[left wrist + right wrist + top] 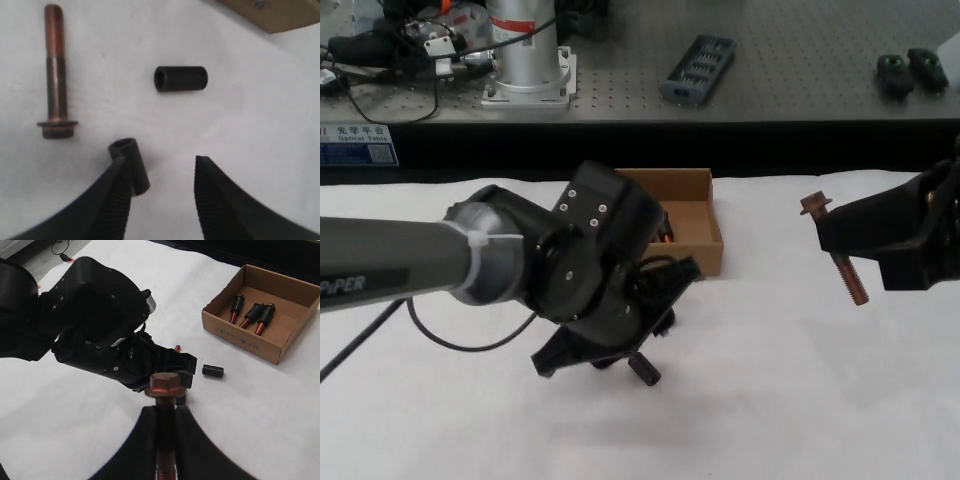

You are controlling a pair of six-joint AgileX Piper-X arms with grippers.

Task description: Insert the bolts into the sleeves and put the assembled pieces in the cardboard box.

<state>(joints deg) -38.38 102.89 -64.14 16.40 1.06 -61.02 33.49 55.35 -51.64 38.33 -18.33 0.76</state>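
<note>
Three boxed pieces (251, 315), two empty sleeves (180, 78)

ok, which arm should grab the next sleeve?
Left. The left gripper is open with a loose black sleeve just inside it; the right gripper is shut on a bolt.

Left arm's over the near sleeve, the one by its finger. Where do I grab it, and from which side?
Take the sleeve across its round barrel at mid-length, coming down from above. It lies on the cloth slanted and close by one finger of the open left gripper, so centre over it first. Keep its open end free for the bolt.
</note>
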